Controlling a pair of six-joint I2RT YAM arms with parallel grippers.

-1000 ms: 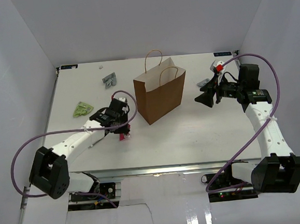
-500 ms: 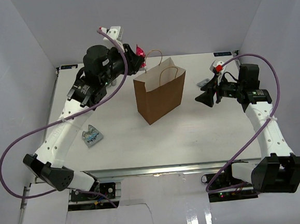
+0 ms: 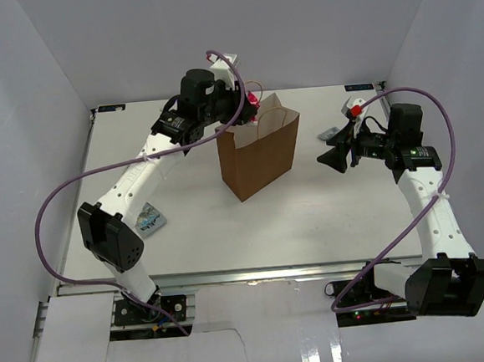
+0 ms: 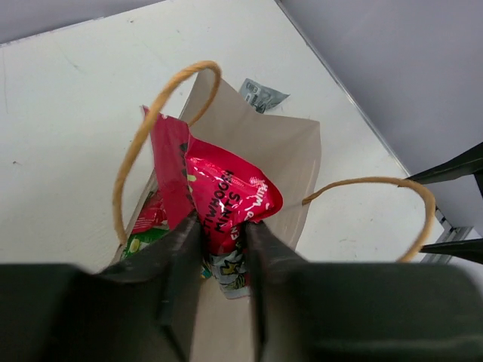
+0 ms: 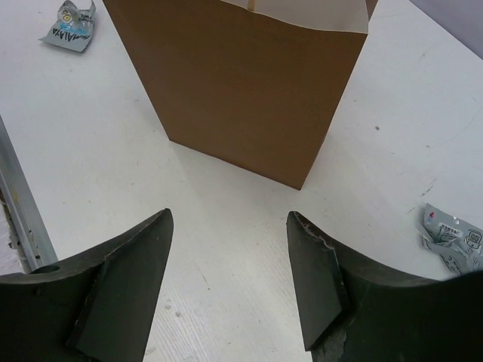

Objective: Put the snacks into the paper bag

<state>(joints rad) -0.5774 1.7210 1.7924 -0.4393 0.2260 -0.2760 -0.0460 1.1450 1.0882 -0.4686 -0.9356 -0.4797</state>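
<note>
The brown paper bag [image 3: 261,158] stands open at mid-table; it also shows in the right wrist view [image 5: 241,83]. My left gripper [image 3: 245,109] is over its mouth, shut on a red packet [image 4: 226,192] that hangs just inside the bag [image 4: 290,151]. Deeper in the bag lie a green packet [image 4: 147,240], another red one [image 4: 151,215] and a pale printed one [image 4: 226,273]. My right gripper [image 3: 334,159] is open and empty, high over the table to the right of the bag. A grey packet [image 3: 330,132] lies just behind it. A light blue packet [image 3: 150,219] lies at the front left.
The bag's two loop handles [image 4: 143,143] stand up around the held packet. The grey packet also shows in the right wrist view [image 5: 453,237] and the left wrist view [image 4: 263,94]. White walls enclose the table on three sides.
My left arm has risen from the table left of the bag and swung over the bag's mouth with the red packet. The green packet has gone from the table. The right arm has barely moved.
</note>
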